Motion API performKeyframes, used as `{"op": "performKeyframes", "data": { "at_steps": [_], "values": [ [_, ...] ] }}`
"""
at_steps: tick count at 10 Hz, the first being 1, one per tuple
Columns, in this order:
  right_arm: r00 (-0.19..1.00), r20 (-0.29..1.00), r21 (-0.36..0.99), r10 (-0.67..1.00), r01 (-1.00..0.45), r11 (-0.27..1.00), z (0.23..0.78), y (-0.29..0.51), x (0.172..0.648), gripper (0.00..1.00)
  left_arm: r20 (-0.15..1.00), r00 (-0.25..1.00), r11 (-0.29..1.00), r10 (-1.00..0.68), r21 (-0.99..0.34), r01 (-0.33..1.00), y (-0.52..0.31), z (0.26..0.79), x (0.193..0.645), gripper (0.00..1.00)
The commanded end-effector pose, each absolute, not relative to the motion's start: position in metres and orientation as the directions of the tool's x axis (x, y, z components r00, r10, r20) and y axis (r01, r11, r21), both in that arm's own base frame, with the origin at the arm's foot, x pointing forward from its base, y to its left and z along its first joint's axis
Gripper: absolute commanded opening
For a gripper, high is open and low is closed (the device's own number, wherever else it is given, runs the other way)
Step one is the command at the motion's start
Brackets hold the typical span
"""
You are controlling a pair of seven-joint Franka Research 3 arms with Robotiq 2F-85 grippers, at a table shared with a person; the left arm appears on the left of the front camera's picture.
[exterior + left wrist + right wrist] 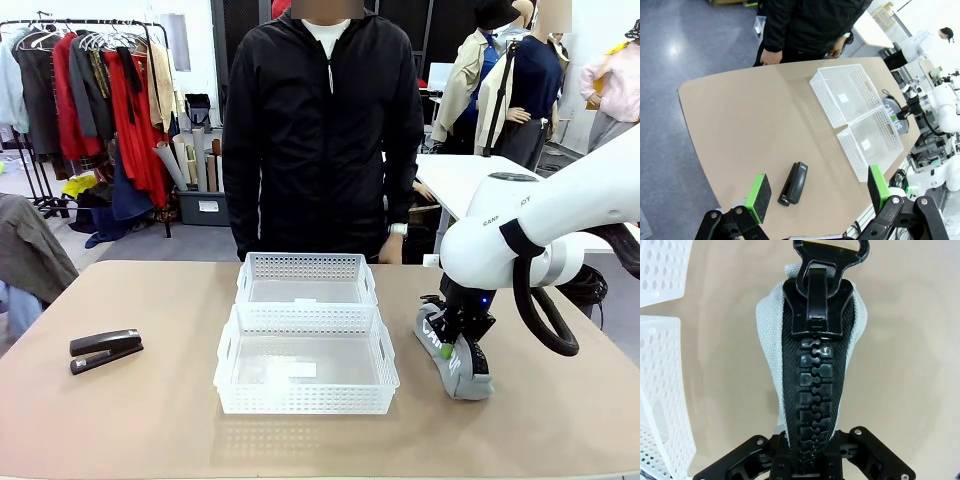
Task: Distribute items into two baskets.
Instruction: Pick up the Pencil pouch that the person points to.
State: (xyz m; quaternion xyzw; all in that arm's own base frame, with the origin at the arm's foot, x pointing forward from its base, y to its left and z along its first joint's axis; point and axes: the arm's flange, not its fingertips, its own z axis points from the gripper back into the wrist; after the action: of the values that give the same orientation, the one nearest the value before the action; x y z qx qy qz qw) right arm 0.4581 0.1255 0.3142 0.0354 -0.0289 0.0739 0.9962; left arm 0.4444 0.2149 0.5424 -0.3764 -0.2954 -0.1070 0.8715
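Note:
The grey pouch (456,362) lies on the table right of the baskets, its white lettering partly covered. My right gripper (449,343) is down on it and shut on the pouch (812,360), whose black zip and ring run up between the fingers in the right wrist view. The black stapler (105,351) rests on the table's left part. Seen from the left wrist, my left gripper (819,192) hangs open high above the stapler (794,183), green pads (760,190) wide apart. Two white lattice baskets stand end to end mid-table, the far one (305,258) and the near one (305,398), both holding no item.
A person in a black jacket (320,120) stands at the far edge behind the baskets, hands down by the sides. The basket walls (665,405) lie close to the left of the pouch in the right wrist view. Bare tabletop (150,300) lies between stapler and baskets.

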Motion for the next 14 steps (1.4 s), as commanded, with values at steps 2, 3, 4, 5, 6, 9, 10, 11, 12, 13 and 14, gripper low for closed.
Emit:
{"op": "performKeyframes", "data": {
  "at_steps": [2, 3, 4, 5, 6, 9, 10, 11, 12, 13, 14],
  "values": [
    [0.987, 0.063, 0.066, 0.145, -0.149, 0.987, 0.314, 0.125, 0.458, 0.00, 0.598, 0.801, 0.692, 0.037, -0.593, 0.411, 0.216, 0.544, 0.443, 1.00],
    [0.976, 0.076, 0.070, 0.206, -0.211, 0.975, 0.330, 0.118, 0.460, 0.00, 0.598, 0.801, 0.692, 0.037, -0.593, 0.411, 0.216, 0.544, 0.443, 1.00],
    [0.953, 0.111, 0.077, 0.281, -0.290, 0.954, 0.346, 0.109, 0.461, 0.00, 0.598, 0.801, 0.692, 0.037, -0.593, 0.411, 0.216, 0.544, 0.443, 1.00],
    [0.920, 0.155, 0.097, 0.359, -0.376, 0.922, 0.361, 0.098, 0.462, 0.00, 0.598, 0.801, 0.692, 0.037, -0.593, 0.411, 0.216, 0.544, 0.443, 1.00],
    [0.901, 0.180, 0.082, 0.395, -0.414, 0.907, 0.376, 0.088, 0.462, 0.00, 0.598, 0.801, 0.692, 0.037, -0.593, 0.411, 0.216, 0.544, 0.443, 1.00],
    [0.810, 0.163, 0.070, 0.563, -0.579, 0.812, 0.430, 0.062, 0.462, 0.00, 0.598, 0.801, 0.692, 0.037, -0.593, 0.411, 0.216, 0.544, 0.443, 1.00],
    [0.772, 0.171, 0.041, 0.613, -0.627, 0.778, 0.453, 0.055, 0.462, 0.00, 0.598, 0.801, 0.692, 0.037, -0.593, 0.411, 0.216, 0.544, 0.443, 1.00],
    [0.730, 0.166, 0.008, 0.663, -0.673, 0.739, 0.473, 0.051, 0.459, 0.00, 0.598, 0.801, 0.692, 0.037, -0.593, 0.411, 0.216, 0.544, 0.443, 1.00],
    [0.686, 0.151, -0.019, 0.712, -0.718, 0.696, 0.492, 0.048, 0.455, 0.00, 0.598, 0.801, 0.692, 0.037, -0.593, 0.411, 0.216, 0.544, 0.443, 1.00],
    [0.649, 0.153, -0.051, 0.745, -0.748, 0.662, 0.510, 0.045, 0.450, 0.00, 0.598, 0.801, 0.692, 0.037, -0.593, 0.411, 0.216, 0.544, 0.443, 1.00],
    [0.611, 0.162, -0.078, 0.775, -0.774, 0.628, 0.530, 0.040, 0.441, 0.00, 0.598, 0.801, 0.692, 0.037, -0.593, 0.411, 0.216, 0.544, 0.443, 1.00]
  ]
}}
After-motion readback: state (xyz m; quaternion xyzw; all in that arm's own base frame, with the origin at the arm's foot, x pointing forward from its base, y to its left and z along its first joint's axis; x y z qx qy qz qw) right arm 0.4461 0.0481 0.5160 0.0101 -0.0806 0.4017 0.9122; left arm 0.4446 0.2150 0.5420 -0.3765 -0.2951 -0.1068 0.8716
